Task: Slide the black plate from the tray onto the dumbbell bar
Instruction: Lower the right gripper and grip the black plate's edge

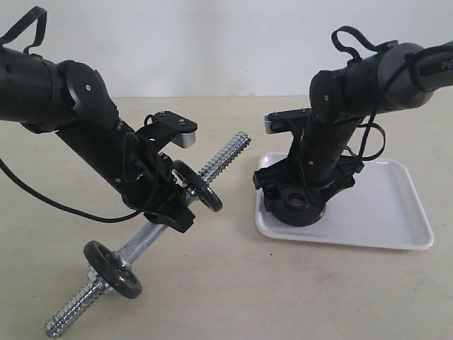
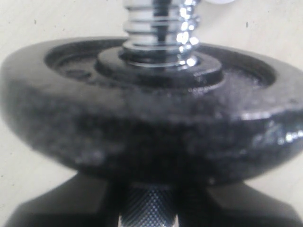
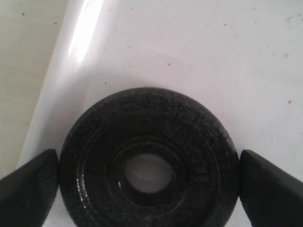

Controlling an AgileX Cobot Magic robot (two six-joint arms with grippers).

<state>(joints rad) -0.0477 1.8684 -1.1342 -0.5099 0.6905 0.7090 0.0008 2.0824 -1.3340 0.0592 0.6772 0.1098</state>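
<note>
right arm [image 1: 386,74] lettering [image 1: 445,65] "Pi", clipped | black plate [image 3: 147,161] on tray [image 1: 396,212]

A pale beige surface [image 1: 283,297] fills the lower two thirds of the exterior view, smooth and matte, dotted here and there with tiny dark specks that show more clearly in the close wrist views. Behind it a plain off-white wall [image 1: 212,42] rises from a straight horizontal line at the surface's far edge. The light is soft and even, leaving only faint, blurred grey shadows on the surface.
</note>
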